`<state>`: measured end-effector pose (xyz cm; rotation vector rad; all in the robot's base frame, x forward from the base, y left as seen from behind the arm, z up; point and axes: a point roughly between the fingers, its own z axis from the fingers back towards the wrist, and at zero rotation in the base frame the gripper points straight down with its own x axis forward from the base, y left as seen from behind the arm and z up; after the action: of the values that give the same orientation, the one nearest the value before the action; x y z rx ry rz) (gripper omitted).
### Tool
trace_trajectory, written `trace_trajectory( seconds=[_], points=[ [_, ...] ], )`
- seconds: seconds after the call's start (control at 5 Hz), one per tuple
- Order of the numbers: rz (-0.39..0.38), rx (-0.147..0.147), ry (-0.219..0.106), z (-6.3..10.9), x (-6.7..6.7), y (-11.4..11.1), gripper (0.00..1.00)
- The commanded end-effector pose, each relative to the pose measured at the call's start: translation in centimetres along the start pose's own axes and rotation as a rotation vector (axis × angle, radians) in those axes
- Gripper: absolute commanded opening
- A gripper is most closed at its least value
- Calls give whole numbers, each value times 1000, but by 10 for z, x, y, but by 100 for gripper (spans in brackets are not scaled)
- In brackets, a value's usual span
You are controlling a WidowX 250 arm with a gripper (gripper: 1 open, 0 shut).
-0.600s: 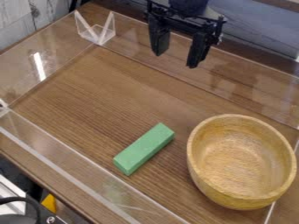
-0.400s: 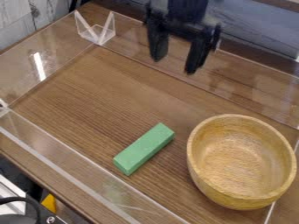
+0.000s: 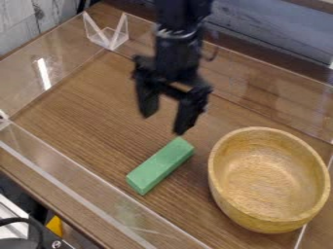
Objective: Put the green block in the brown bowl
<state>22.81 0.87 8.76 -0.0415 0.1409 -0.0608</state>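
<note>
Camera view, green block lying flat, long axis diagonal, claw spread above.

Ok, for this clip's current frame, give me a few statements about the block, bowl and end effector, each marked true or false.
1. The green block lies on the table, outside the brown bowl. True.
2. The end effector is shut on the block. False: it is open, above the block, holding nothing.
3. The bowl is empty. True.
4. The block stands upright on one end. False: it lies flat.
</note>
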Motion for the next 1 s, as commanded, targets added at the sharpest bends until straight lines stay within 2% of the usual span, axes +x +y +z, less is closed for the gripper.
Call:
trace_trajectory(
  seconds=[0.0,0.4,0.8],
  points=[
    [-46,12,-48,-5,-16,6,100],
    [-78,11,-75,-23,-20,6,100],
    [-87,5,-87,-33,-19,7,100]
  ],
)
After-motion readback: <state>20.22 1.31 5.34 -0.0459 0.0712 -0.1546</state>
